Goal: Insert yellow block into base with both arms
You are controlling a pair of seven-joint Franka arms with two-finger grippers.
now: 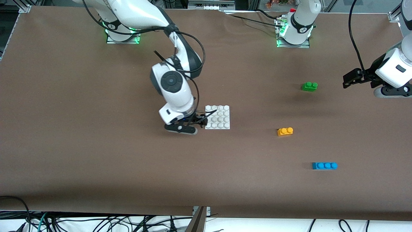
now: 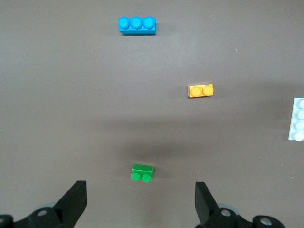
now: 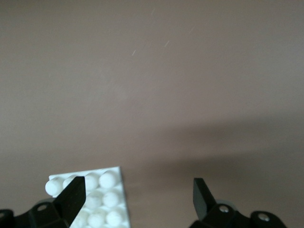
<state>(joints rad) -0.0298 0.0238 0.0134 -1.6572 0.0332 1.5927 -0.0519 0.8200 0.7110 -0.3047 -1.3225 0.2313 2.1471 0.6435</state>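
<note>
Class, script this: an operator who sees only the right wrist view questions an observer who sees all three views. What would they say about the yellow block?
Operator: I see only the base's corner. Where is the yellow block?
Observer: The yellow block lies on the table, toward the left arm's end from the base.
Operator: Is the left end effector holding it?
Observer: No. The left end effector hangs open over the table beside the green brick.

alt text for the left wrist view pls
The open left gripper hangs over a brown table, the green brick between its fingers, with the yellow block, blue brick and the base.
</note>
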